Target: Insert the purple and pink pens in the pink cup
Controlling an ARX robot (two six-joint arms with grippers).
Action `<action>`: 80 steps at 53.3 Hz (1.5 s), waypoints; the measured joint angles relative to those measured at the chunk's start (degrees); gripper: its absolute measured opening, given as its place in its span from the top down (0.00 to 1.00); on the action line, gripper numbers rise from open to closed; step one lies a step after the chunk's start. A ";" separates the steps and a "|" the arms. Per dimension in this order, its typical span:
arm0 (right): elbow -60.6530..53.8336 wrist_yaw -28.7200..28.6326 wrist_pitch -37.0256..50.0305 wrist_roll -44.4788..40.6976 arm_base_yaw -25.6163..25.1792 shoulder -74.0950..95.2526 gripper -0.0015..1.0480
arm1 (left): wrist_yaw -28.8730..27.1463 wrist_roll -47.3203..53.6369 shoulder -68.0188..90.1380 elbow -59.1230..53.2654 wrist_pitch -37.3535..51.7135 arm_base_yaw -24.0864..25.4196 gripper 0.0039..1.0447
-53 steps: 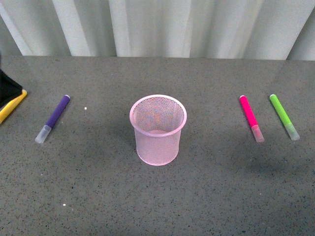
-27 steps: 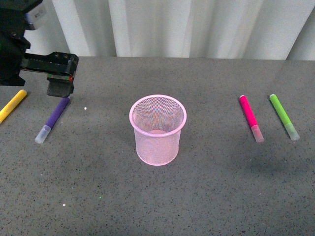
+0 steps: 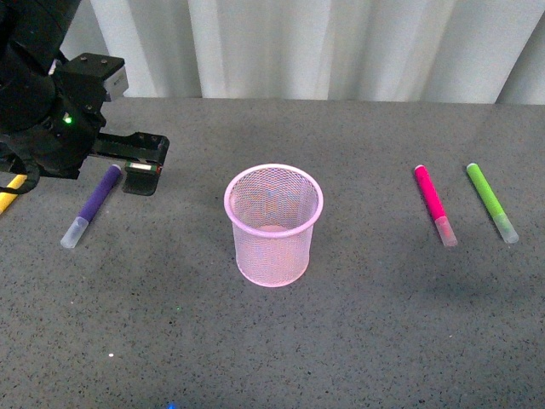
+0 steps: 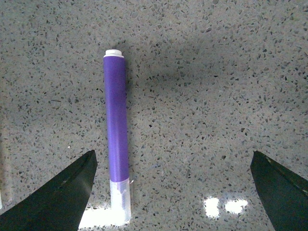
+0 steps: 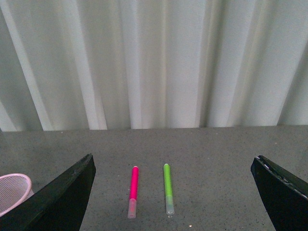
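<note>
Purple pen [image 4: 117,139] lies beneath spread left pincer [image 4: 172,161] (well off-centre)

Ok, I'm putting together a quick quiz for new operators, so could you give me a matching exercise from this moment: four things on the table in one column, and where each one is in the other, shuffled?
Things
1. purple pen
2. pink pen
3. pink cup
4. lime-green marker

Places
A. standing upright in the middle of the table
B. lying furthest right in the front view
C. lying flat under the open left hand
D. lying just left of the lime-green marker

Pairs: 1-C, 2-D, 3-A, 4-B
</note>
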 joint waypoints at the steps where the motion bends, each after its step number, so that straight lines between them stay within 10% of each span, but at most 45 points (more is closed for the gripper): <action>1: 0.00 0.00 0.00 0.02 0.00 0.00 0.07 | 0.00 0.02 0.61 0.52 -0.28 0.00 0.06; 25: 0.00 0.00 0.00 0.02 0.00 0.00 0.07 | -2.38 2.69 9.92 8.92 -2.29 1.68 0.07; 54: 0.00 0.00 0.00 0.02 0.00 0.00 0.07 | -3.13 5.88 12.85 10.05 0.57 1.95 0.85; 80: 0.00 0.00 0.00 0.02 0.00 0.00 0.07 | 3.48 -1.11 3.10 6.25 16.48 5.88 0.89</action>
